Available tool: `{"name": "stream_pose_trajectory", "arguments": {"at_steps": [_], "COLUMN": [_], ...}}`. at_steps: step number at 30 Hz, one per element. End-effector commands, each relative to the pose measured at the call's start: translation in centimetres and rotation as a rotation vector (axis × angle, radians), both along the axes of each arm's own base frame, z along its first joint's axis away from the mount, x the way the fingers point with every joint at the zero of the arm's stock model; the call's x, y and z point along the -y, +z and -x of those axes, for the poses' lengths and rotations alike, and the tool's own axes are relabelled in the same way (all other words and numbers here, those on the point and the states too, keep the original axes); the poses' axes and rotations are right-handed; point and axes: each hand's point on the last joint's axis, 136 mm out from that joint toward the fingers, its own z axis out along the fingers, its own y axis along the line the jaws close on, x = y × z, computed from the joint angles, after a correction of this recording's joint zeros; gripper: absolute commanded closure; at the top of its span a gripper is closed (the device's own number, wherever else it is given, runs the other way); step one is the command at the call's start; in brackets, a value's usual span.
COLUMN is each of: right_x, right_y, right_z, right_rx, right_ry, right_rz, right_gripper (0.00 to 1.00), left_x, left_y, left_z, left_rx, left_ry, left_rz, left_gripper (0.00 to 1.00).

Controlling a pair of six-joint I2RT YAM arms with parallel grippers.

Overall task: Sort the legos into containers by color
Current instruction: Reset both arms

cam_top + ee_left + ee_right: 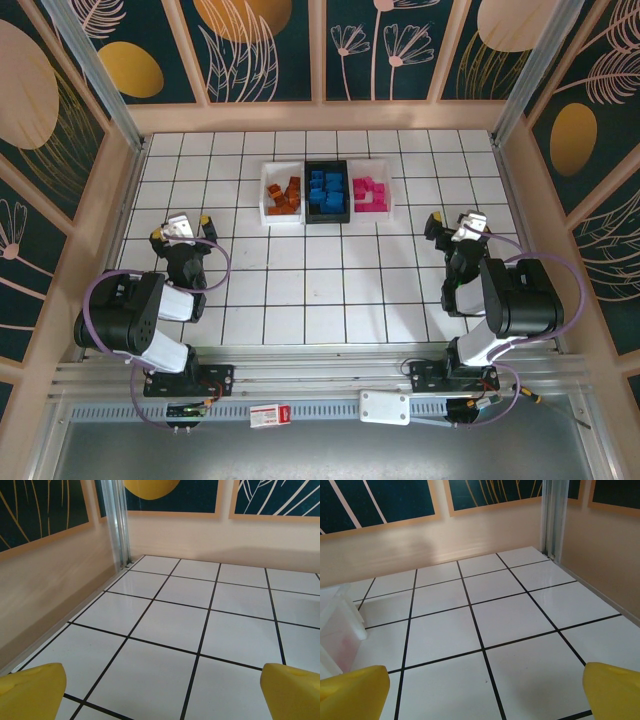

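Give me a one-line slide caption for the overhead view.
Orange bricks, blue bricks and pink bricks sorted into three bins; left pincer and right pincer open, holding nothing.

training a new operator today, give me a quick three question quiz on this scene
1. True or false: the black bin holds the blue legos.
2. Where are the pink legos? A) in the black bin B) in the right white bin C) loose on the table
3. Fill in: the left hand and the right hand both have their fingers ____ and hold nothing.

Key: 1 true; 2 B; 3 open.
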Motion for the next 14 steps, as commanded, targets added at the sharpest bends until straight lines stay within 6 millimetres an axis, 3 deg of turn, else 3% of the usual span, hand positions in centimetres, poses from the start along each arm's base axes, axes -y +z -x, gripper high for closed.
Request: {"name": "stream_pose_trajectory", "arguments": {"at_steps": [1, 14], "right_x": [0.28, 0.28], "right_y": [1.03, 0.99], "right_z": [-0.03, 0.00], "right_rx": [0.047, 0.046], "right_ry": [-0.021, -0.021], "right_rz": [-0.004, -0.004], "right_gripper": [0.01, 0.01], "left_x": [-0.04, -0.05], "left_y": [1.59, 1.61], "left_z": [-0.45, -0.46], "left_rx": [0.068, 0.068], "left_ry": [-0.004, -0.004], "left_rz": [0.026, 0.025], "left_gripper": [0.01, 0.01]}}
